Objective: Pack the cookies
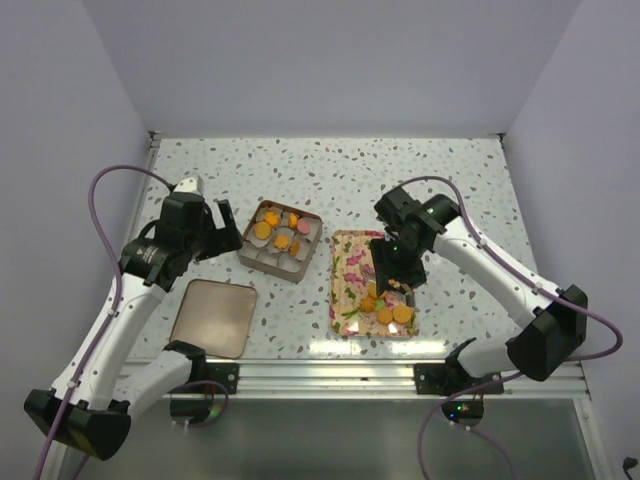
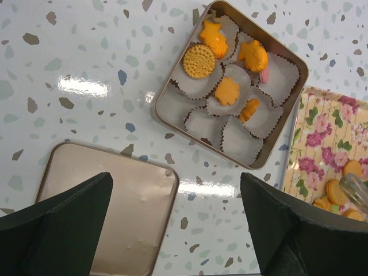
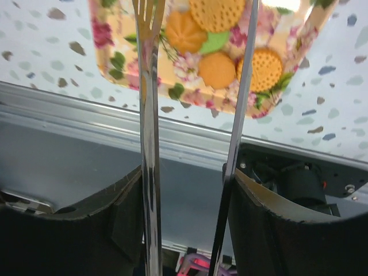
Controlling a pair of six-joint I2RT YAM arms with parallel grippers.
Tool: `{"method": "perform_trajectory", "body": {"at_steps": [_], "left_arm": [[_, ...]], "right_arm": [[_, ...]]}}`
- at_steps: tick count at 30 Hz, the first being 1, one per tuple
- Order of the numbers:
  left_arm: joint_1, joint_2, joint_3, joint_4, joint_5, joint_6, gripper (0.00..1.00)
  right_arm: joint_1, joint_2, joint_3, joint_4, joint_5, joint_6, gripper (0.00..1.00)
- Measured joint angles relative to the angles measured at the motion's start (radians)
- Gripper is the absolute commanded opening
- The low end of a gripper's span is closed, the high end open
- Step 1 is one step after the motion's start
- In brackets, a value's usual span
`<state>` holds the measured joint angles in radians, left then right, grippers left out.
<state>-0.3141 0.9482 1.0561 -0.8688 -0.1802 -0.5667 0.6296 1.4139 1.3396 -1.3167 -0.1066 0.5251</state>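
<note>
Tongs (image 3: 148,144), clamped in the right gripper (image 3: 187,198), stand wide and empty over the floral tray (image 1: 350,262). The square tin (image 2: 287,112) is part-filled, and loose cookies (image 3: 217,69) lie at the tray's near end. I judge a pickup in hand: next, lower and pinch one cookie.

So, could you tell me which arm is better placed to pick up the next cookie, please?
Right: the right tool holds tongs with tips over the cookies on the floral tray; the left tool is open and empty beside the tin.
</note>
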Motion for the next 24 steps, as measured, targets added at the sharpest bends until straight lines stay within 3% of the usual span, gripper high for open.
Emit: {"method": "perform_trajectory", "body": {"at_steps": [6,24], "left_arm": [[0.0,0.01,-0.018,0.038,0.03,-0.011,0.98],[0.0,0.031,-0.022,0.053,0.042,-0.01,0.98]], "right_arm": [[0.004,-0.098,-0.155,0.007,-0.001,0.045,0.57],[0.004,-0.072,-0.244,0.105,-0.043,0.08,0.57]]}}
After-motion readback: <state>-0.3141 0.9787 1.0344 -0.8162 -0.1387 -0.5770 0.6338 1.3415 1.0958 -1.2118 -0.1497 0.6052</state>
